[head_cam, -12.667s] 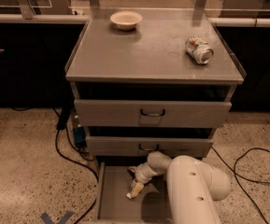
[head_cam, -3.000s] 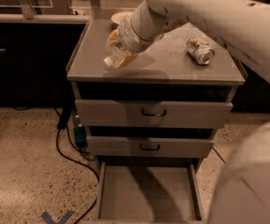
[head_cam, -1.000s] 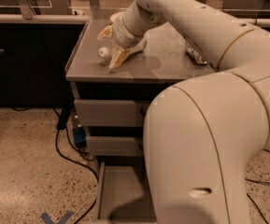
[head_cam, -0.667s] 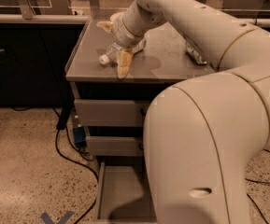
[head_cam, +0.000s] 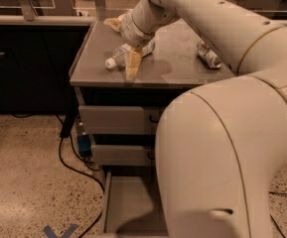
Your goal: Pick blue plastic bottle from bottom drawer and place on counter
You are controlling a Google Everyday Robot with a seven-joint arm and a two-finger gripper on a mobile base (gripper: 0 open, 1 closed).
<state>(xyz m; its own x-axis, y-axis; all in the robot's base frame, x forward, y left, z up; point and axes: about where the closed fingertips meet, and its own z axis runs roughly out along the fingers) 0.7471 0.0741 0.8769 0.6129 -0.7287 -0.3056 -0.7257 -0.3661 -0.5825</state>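
Observation:
The blue plastic bottle (head_cam: 119, 56) lies on its side on the counter (head_cam: 182, 63) near the left front, its white cap pointing left. My gripper (head_cam: 124, 43) is over the bottle at counter level, open. One tan finger (head_cam: 132, 63) hangs down in front of the bottle and the other (head_cam: 114, 23) is behind it. The bottle rests on the counter between them. The bottom drawer (head_cam: 133, 202) is pulled out near the floor and its floor is bare. My arm covers its right part.
A crushed silver can (head_cam: 208, 54) lies on the counter at the right. Two closed drawer fronts (head_cam: 118, 119) sit above the open drawer. A black cable and a blue object (head_cam: 83, 144) lie on the floor left of the cabinet. A long worktop (head_cam: 34, 20) runs behind.
The bottle came from the bottom drawer up to the counter. In the last second my gripper opened a little wider over the bottle, which now lies free on the counter.

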